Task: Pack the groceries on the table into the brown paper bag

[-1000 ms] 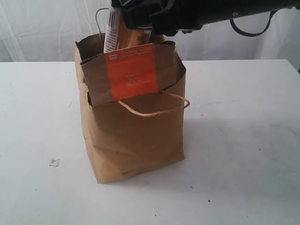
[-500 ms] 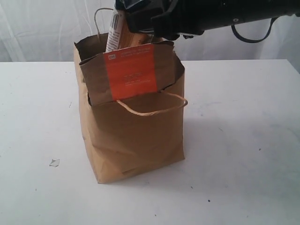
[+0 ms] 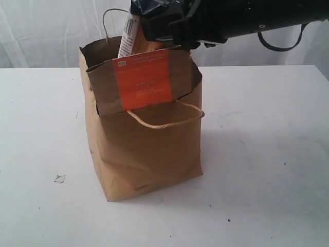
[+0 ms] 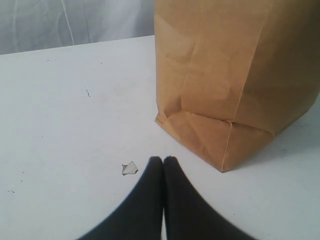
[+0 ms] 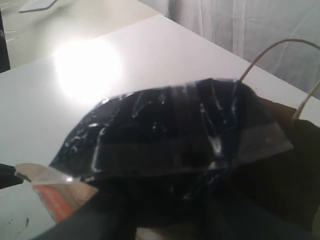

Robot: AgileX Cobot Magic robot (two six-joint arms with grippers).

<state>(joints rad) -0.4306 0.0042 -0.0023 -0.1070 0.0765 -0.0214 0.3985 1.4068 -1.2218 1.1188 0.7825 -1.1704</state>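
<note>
Shifted slightly right, the right pincer (image 3: 164, 25) grips the long spaghetti packet (image 3: 128, 36), tilted, lower end inside the brown paper bag (image 3: 149, 154); its arm (image 3: 247, 18) reaches level from the right. Left pincer (image 4: 163, 161) closed, empty.

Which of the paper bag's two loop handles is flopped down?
The front handle, drooping down the near face of the brown paper bag; the rear handle stands up above its rim.

creased matt brown paper bag (image 3: 146, 154)
</note>
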